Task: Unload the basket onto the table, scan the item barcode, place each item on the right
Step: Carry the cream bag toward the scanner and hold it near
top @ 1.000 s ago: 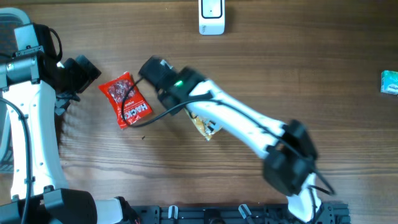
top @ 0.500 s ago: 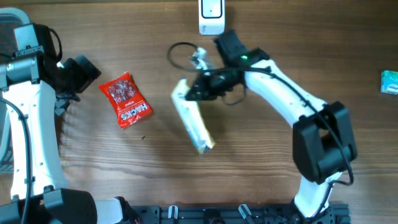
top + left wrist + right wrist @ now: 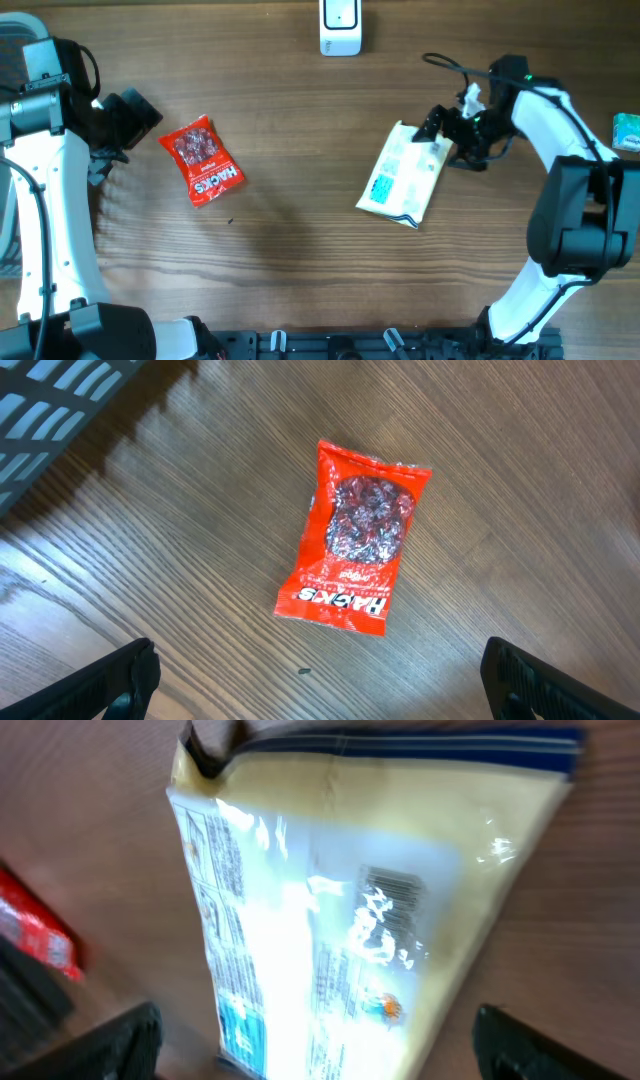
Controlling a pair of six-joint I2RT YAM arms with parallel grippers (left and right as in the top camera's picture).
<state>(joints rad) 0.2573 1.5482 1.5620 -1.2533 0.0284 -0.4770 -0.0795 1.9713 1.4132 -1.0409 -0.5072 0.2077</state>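
Moved: pale pouch (image 3: 405, 178) goes from table (image 3: 300, 290) centre to the right side w/ the right arm since the earlier frames; it now lies flat, printed back up. Red candy bag (image 3: 203, 160) stays put on the left.
Item pos: pouch is right of centre, well apart from the white scanner-like unit (image 3: 340, 27) at the far edge.
Right side: right gripper (image 3: 447, 138) sits at the pouch's far-right corner, touching or just beside it, we can't tell which. Wrist view shows the fingers spread wide w/ nothing btwn them, so we read it as let go.
Left side: left gripper (image 3: 330, 680) is spread wide, empty, hovering over the red bag.
Code: barcode (image 3: 395, 898) faces up, on the upper half of the back panel.
Handling: we judge it light, soft, crinkly; glossy film prob. slippery; contents may crush.
Grip spot: we'd pinch a sealed end or corner, well clear of the code, w/ light squeeze.
Risk: film may buckle or droop when lifted, hiding the code from the scanner.
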